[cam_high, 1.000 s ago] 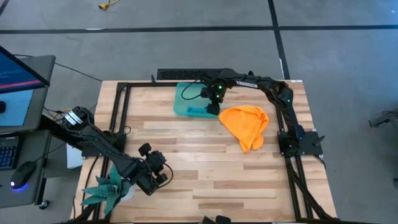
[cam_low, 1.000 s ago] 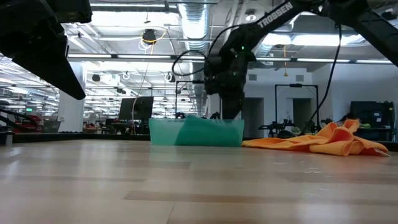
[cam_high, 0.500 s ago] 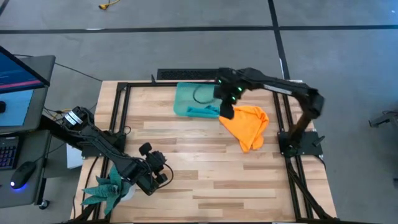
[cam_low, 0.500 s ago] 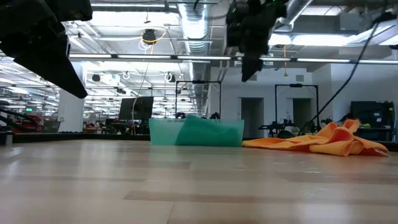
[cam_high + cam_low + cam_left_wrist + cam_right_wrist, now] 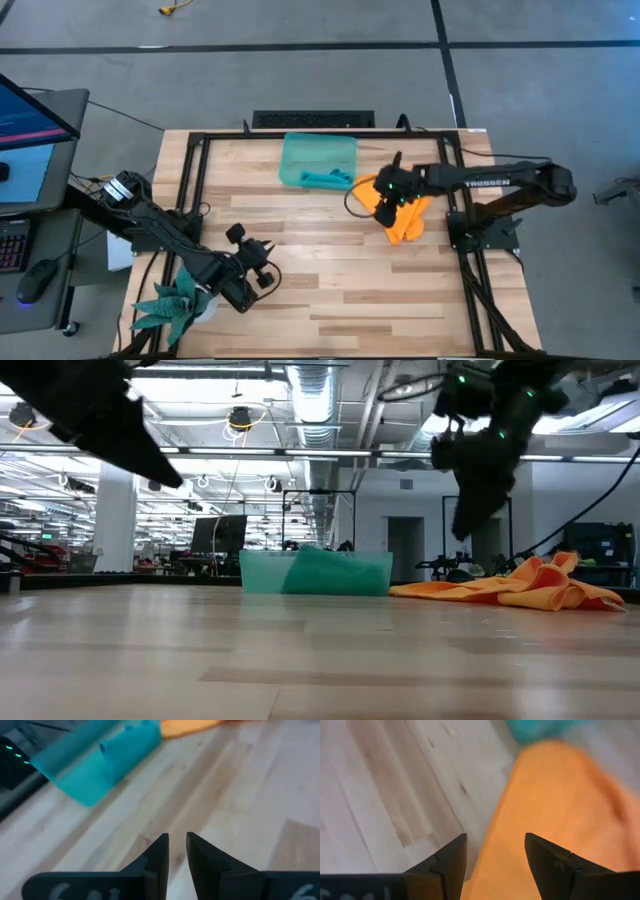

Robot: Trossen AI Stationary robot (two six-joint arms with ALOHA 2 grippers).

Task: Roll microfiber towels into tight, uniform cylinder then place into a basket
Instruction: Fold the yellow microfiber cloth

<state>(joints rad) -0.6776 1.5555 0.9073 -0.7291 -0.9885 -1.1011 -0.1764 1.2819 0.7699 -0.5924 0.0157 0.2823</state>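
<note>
The teal-green basket [image 5: 318,150] stands at the table's far middle. A rolled teal-blue towel [image 5: 325,180] lies inside it along the near wall. The orange-yellow towel [image 5: 408,218] lies crumpled on the table to the basket's right. My right gripper [image 5: 390,192] hangs open above the left edge of the orange towel [image 5: 560,795], clear of it in the low view [image 5: 478,510]. My left gripper [image 5: 256,268] waits over the near left of the table. Its fingers [image 5: 161,851] stand a narrow gap apart with nothing between them.
A green spiky plant [image 5: 172,300] in a white pot stands at the near left corner, close behind my left arm. Black frame rails [image 5: 196,180] run along the table's left, far and right sides. Bare wood [image 5: 340,270] fills the middle and near part.
My right gripper has risen out of the basket and swung toward the table's right and near side. It now hangs over the orange towel's left edge. The teal towel has stayed in the basket. My left gripper has turned at the wrist without leaving its place.
</note>
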